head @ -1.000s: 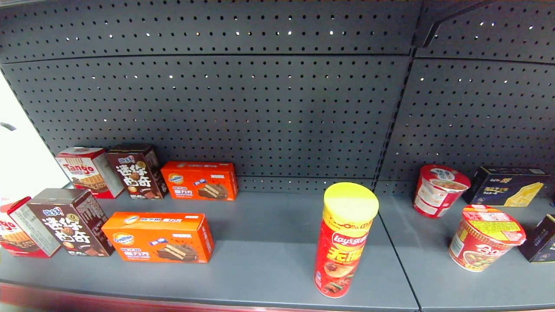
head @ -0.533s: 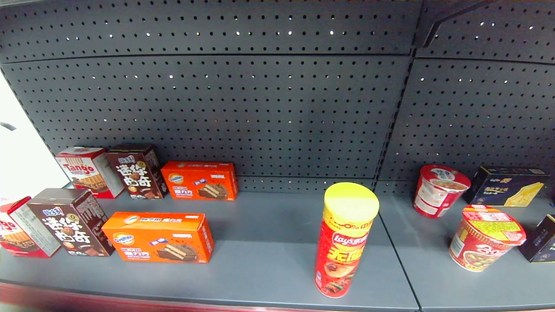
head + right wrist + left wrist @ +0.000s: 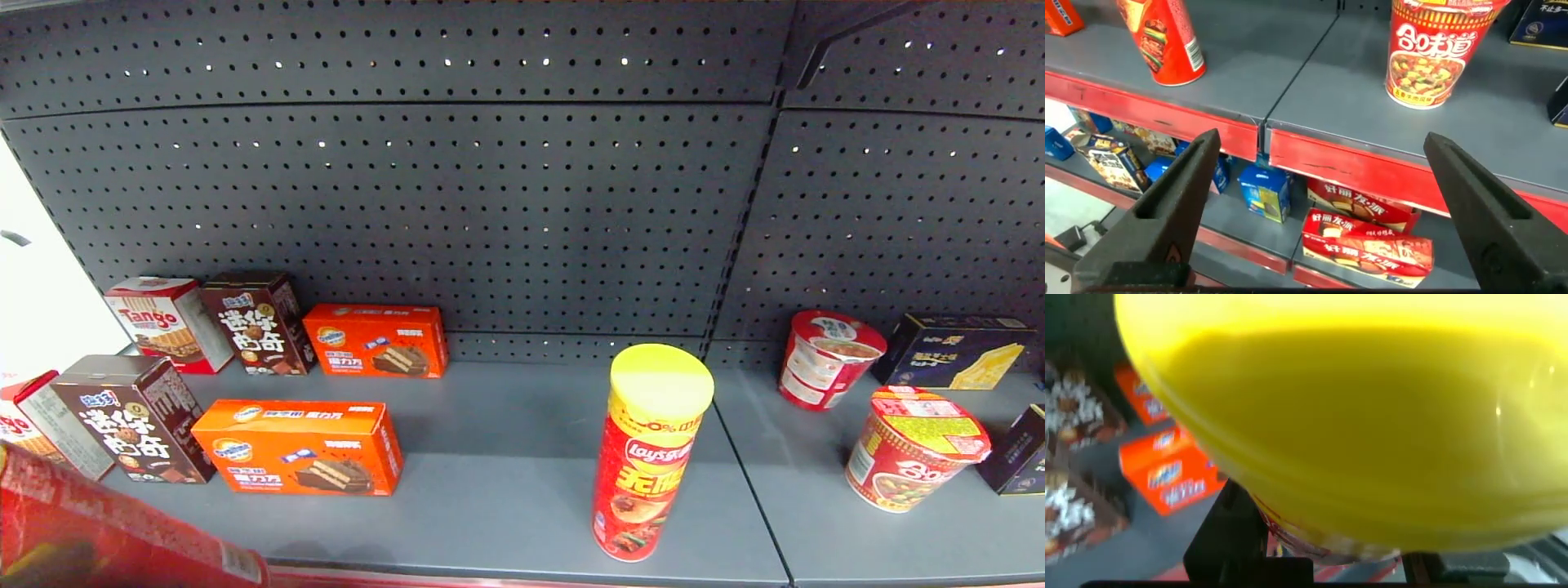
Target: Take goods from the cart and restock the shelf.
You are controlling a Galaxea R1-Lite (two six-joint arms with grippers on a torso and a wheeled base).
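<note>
A red chip can [image 3: 106, 539] with a yellow lid [image 3: 1355, 416] lies tilted at the lower left of the head view, in front of the shelf's front edge. My left gripper [image 3: 1331, 557] is shut on it, a black finger [image 3: 1231, 539] on each side of the can's body. A second, like chip can [image 3: 653, 453] stands upright near the middle of the grey shelf [image 3: 506, 490]. My right gripper [image 3: 1323, 212] hangs open before the shelf's red front edge [image 3: 1355, 159], below the upright chip can [image 3: 1167, 41], with nothing between its fingers.
Orange, brown and red-white snack boxes [image 3: 298, 445] stand in two rows at the shelf's left. Two cup noodles [image 3: 910, 445] and dark boxes [image 3: 955, 351] stand at the right. Bare shelf lies between the orange boxes and the upright can. More boxes [image 3: 1368, 237] fill the lower shelf.
The held red chip can has risen into the head view at the lower left, now covering part of the front red-white box. Nothing on the shelf has moved.
</note>
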